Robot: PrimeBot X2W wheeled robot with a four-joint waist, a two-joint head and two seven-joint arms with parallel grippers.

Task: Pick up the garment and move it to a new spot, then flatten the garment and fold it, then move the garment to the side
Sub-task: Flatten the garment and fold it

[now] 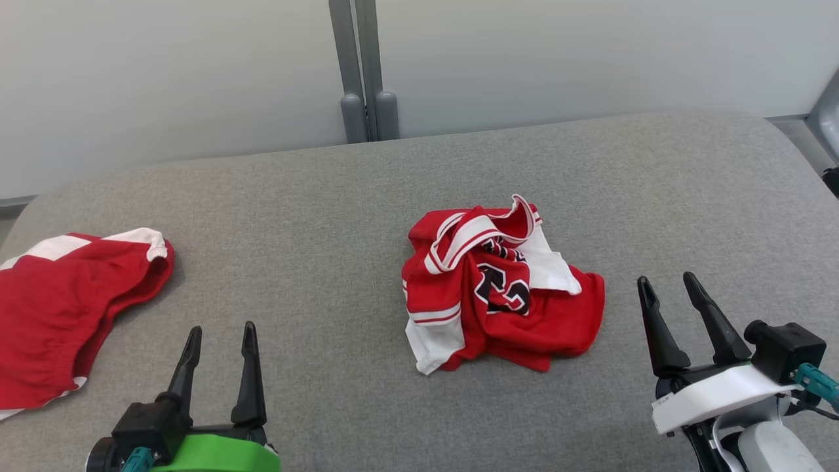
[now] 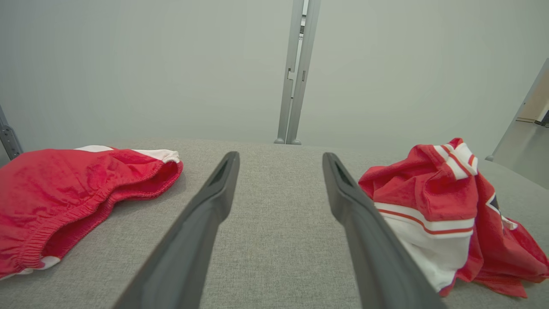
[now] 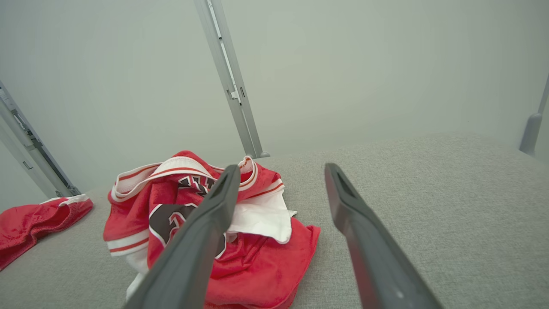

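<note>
The garment (image 1: 498, 288) is a red jersey with white trim and a black number, crumpled in a heap at the middle of the grey padded table (image 1: 314, 210). My left gripper (image 1: 221, 329) stands open near the front edge, well to the garment's left, with nothing between its fingers. My right gripper (image 1: 667, 280) is open too, just right of the heap and clear of it. In the left wrist view the garment (image 2: 429, 206) lies right of the open left gripper (image 2: 280, 156). In the right wrist view the garment (image 3: 261, 262) lies partly behind the left finger of the open right gripper (image 3: 282, 167).
A second red piece with white trim, like shorts (image 1: 59, 308), lies at the table's left edge (image 2: 64, 189) (image 3: 34, 219). A pale wall with a grey upright post (image 1: 364, 72) stands behind the table. Bare grey surface spreads between and beyond the two pieces.
</note>
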